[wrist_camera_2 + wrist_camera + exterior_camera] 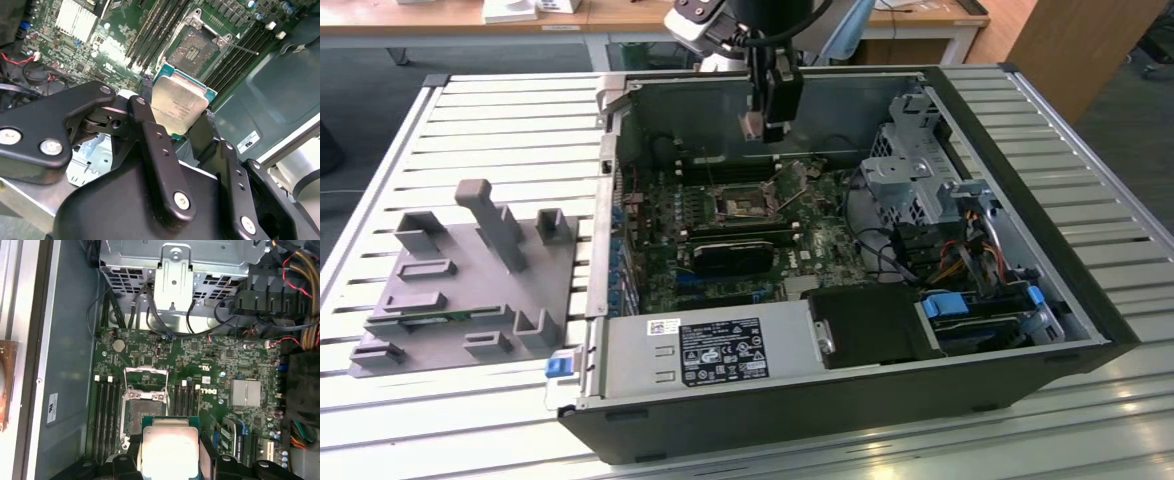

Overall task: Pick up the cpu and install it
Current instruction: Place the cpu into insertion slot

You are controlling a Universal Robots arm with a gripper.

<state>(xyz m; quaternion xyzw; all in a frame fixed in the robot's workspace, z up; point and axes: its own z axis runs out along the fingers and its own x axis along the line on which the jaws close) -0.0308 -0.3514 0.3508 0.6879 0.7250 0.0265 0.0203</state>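
Note:
My gripper (765, 128) hangs above the open computer case, over the back part of the motherboard. It is shut on the cpu (179, 104), a flat square chip with a shiny silver top and green rim, gripped by two opposite edges between the black fingers (148, 130). The cpu (167, 447) also shows in the first wrist view, hanging just short of the open socket (144, 407). That socket (199, 47) has its metal load frame lifted and its bed of contacts bare. In the exterior view the socket (744, 203) lies below and slightly in front of the gripper.
The case (854, 400) lies on its side on a slatted metal table. A black heatsink block (731, 255) rests on the board in front of the socket. Memory slots (106, 412) flank the socket. Drive cage and cables (921, 190) fill the exterior view's right. A grey fixture tray (467, 280) stands at its left.

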